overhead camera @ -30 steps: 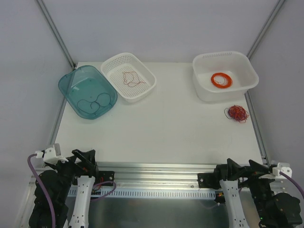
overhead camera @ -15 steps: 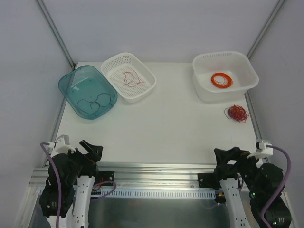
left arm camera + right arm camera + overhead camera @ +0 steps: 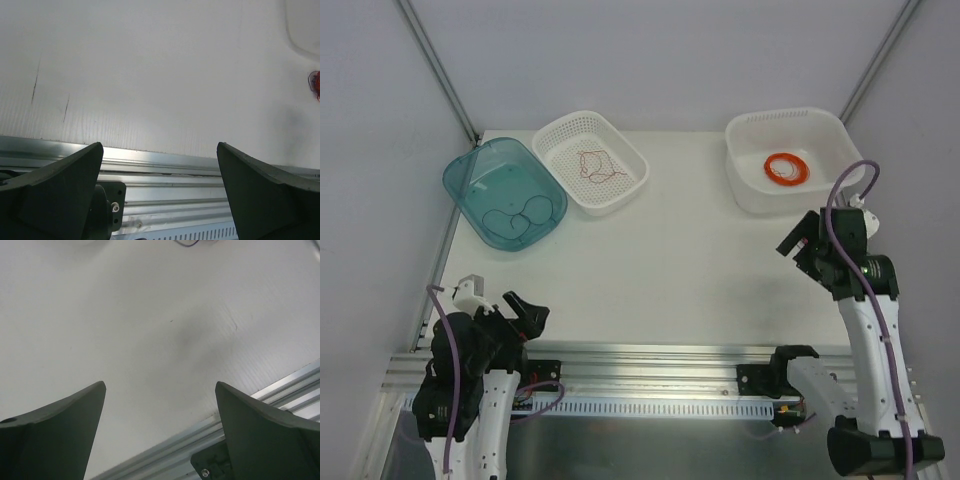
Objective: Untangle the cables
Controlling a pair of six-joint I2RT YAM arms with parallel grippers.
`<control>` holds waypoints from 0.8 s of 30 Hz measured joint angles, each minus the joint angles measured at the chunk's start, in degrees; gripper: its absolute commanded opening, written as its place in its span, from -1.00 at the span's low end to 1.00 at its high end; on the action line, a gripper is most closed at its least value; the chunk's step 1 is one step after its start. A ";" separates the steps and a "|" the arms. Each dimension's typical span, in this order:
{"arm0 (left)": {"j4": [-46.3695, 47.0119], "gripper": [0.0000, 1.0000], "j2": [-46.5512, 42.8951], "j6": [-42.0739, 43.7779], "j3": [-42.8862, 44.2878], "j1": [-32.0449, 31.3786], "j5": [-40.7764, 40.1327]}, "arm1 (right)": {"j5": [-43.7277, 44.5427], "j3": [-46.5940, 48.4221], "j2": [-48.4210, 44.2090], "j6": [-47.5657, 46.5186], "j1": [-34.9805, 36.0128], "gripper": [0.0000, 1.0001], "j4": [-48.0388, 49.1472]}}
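Observation:
The tangled bunch of cables is hidden under my right arm in the top view. Its red edge shows at the right border of the left wrist view [image 3: 315, 83], and a dark loop shows at the top of the right wrist view [image 3: 189, 243]. One red wire [image 3: 598, 165] lies in the white slotted basket [image 3: 555, 137]. Dark wires [image 3: 518, 215] lie in the teal tray [image 3: 470, 178]. My right gripper [image 3: 800, 243] [image 3: 160, 385] is open and empty, raised over the table's right side. My left gripper [image 3: 527, 312] [image 3: 160, 145] is open and empty above the near metal rail.
A thick orange coil ring [image 3: 787, 168] lies in the white bin [image 3: 840, 135] at the back right. The aluminium rail [image 3: 650, 352] runs along the table's near edge. Slanted frame posts [image 3: 438, 70] stand at the back corners.
My right arm has moved away from the near rail and swung forward over the right side, covering the tangle. My left gripper has shifted slightly right and forward.

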 measured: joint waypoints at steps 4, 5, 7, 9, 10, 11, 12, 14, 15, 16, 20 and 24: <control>1.05 0.98 0.00 1.86 -1.92 0.00 0.96 | 6.78 4.48 12.15 2.89 -3.80 0.93 3.30; 1.07 0.98 0.00 2.16 -2.29 0.00 1.18 | 7.74 5.53 14.95 3.69 -5.33 0.93 4.33; 1.20 0.98 0.00 2.82 -3.06 0.00 1.53 | 9.03 6.75 20.46 5.55 -8.87 0.93 7.15; 1.55 0.98 0.00 3.17 -3.28 0.00 1.64 | 9.86 7.26 25.33 7.52 -12.26 0.93 9.44; 1.79 0.98 0.00 3.23 -3.30 0.00 1.68 | 10.01 7.41 27.63 8.50 -13.77 0.93 10.60; 2.10 0.98 0.00 3.28 -3.30 0.00 1.68 | 9.94 7.52 29.42 9.38 -14.95 0.93 11.39; 2.36 0.98 0.00 3.28 -3.32 0.00 1.70 | 9.88 7.74 31.54 10.51 -16.39 0.93 12.24; 2.80 0.98 0.00 3.28 -3.41 0.00 1.75 | 9.14 7.85 35.36 12.94 -18.95 0.93 14.36; 2.95 0.98 0.00 3.28 -3.48 0.00 1.79 | 8.83 7.82 36.96 14.12 -20.00 0.93 15.34; 3.08 0.98 0.00 3.28 -3.58 0.00 1.86 | 8.39 7.78 38.38 15.43 -21.07 0.93 16.48; 3.23 0.98 0.00 3.28 -3.76 0.00 1.90 | 5.90 5.14 42.07 19.85 -23.91 0.93 23.50; 3.26 0.98 0.00 3.28 -3.76 0.00 2.29 | 2.95 2.93 46.23 21.99 -25.64 0.93 28.65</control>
